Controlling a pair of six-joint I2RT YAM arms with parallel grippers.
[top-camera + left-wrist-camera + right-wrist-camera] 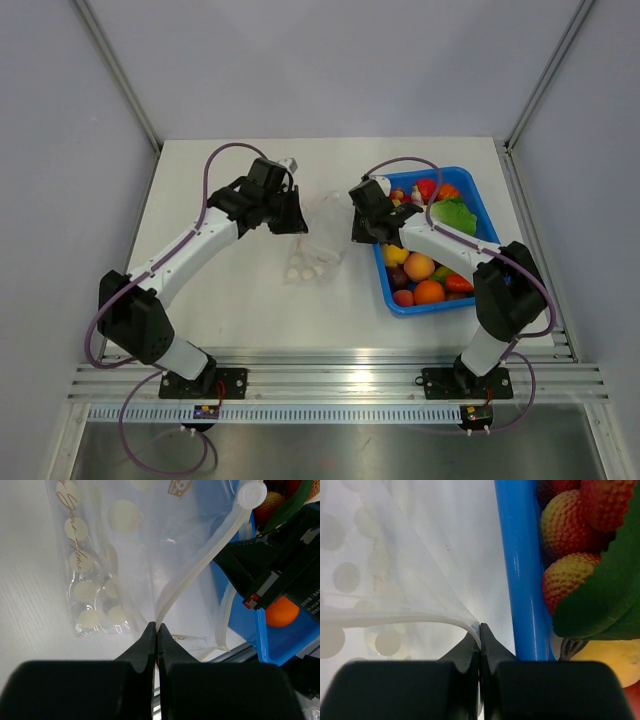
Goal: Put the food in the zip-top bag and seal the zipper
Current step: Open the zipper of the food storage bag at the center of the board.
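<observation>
— So, where is the zip-top bag?

— It is on the white table, between the two arms and just left of the blue tray. Its near end lies flat, with the white dots bunched there. Its far end is lifted and stretched between the grippers.

— What are the fingers of the left gripper doing?

— They are pressed together with no gap. The white zipper runs straight down into their tips, so the left gripper pinches the bag at its mouth edge. The strip's round end tab sits up toward the tray side.

— And the right gripper?

— It is clenched too. In its wrist view the clear film draws to a point right at the closed tips. So it nips the other side of the mouth, just beside the tray's blue wall.

— Is the mouth parted?

— It looks so from the left wrist. One strip goes into the left fingers and a second curves down nearer the tray. How wide the gap is cannot be told.

— And the food?

— All of it that shows lies in the tray. The green lettuce is at the far right and an orange is near the front. Bumpy red-and-yellow pieces and a yellow one lie along the tray's left side.
</observation>
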